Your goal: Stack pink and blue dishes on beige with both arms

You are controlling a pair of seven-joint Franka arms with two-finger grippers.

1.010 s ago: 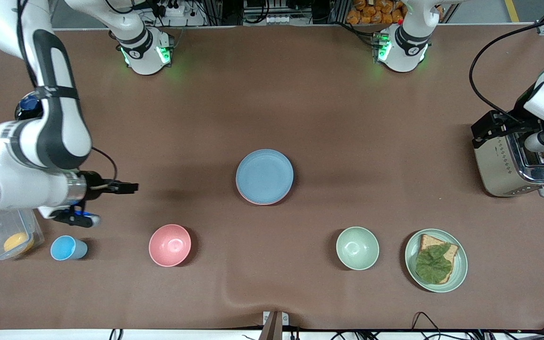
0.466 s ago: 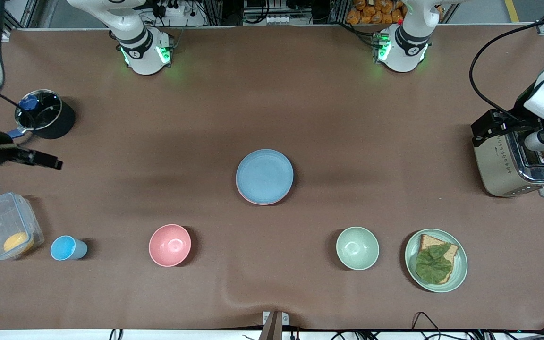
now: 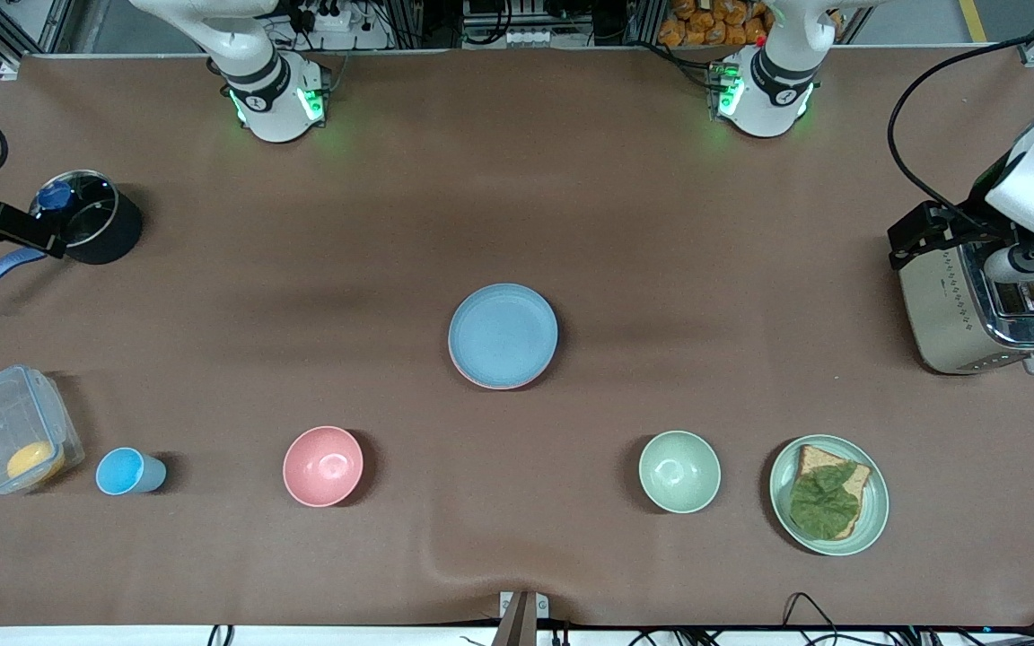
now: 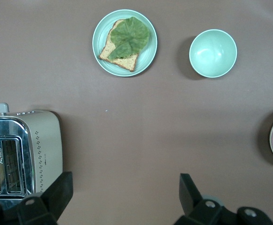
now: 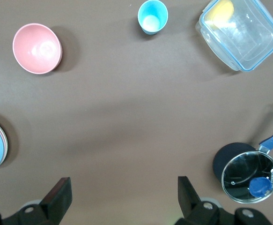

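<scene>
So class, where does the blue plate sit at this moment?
In the front view the blue plate tops the stack at the table's middle, on the pink plate, farther from the camera than the pink bowl and green bowl.

Light blue plate (image 3: 503, 334) tops the pink plate (image 3: 481, 382), stacked flat mid-table.

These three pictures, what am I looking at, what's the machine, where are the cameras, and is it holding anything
Two white robot arms share a brown table. One picture looks down from a high camera facing them; the other two come from cameras on each arm's wrist.

The left gripper hangs open over the toaster, which has bread in its slot. The right gripper hangs open by the lidded pot. Neither holds anything.

In the middle sits the blue plate on the pink plate; what lies beneath is hidden. Also there: pink bowl, blue cup, plastic box, green bowl, green plate with bread and lettuce.
</scene>
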